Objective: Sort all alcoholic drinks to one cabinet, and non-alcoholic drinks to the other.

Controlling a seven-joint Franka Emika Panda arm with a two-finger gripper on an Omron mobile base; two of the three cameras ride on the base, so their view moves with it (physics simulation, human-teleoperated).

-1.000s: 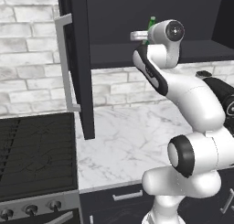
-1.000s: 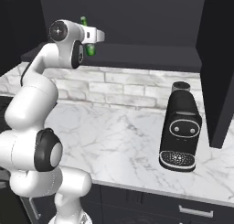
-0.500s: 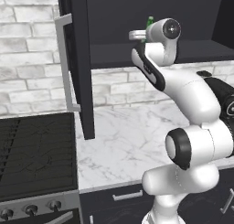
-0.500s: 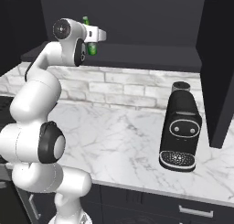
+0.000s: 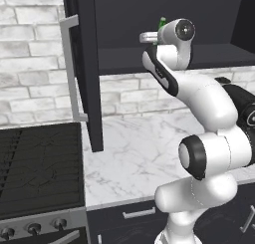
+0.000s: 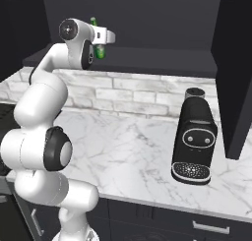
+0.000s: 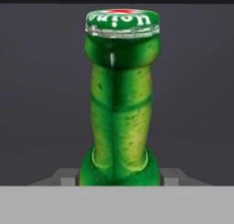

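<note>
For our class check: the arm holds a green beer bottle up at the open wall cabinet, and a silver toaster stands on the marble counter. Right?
Not quite. The appliance on the counter is a black coffee machine, as the right base view shows. The gripper does hold the green beer bottle at the cabinet.

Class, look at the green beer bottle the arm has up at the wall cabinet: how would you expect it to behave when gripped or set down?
The green beer bottle looks like smooth, glossy glass, so probably stiff, slippery and breakable. Being tall and slim, it may tip if set down carelessly on the cabinet shelf. Its round body would likely roll if it fell.
</note>
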